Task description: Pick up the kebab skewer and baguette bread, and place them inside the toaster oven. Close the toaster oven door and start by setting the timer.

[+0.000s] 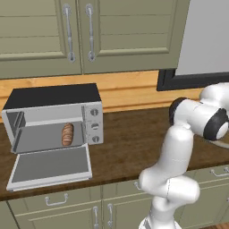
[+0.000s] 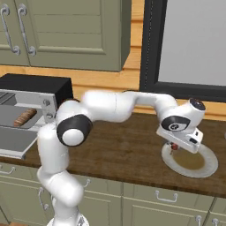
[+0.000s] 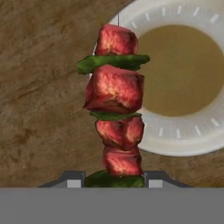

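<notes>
A white plate (image 3: 183, 131) with a tan centre lies on the dark wooden counter (image 3: 39, 109), right under the kebab skewer (image 3: 116, 105). The gripper (image 3: 114, 180) is clamped on the skewer's lower end; its red meat chunks alternate with green pieces. The baguette bread (image 1: 67, 134) lies inside the toaster oven (image 1: 53, 117), whose door (image 1: 51, 165) hangs open.
</notes>
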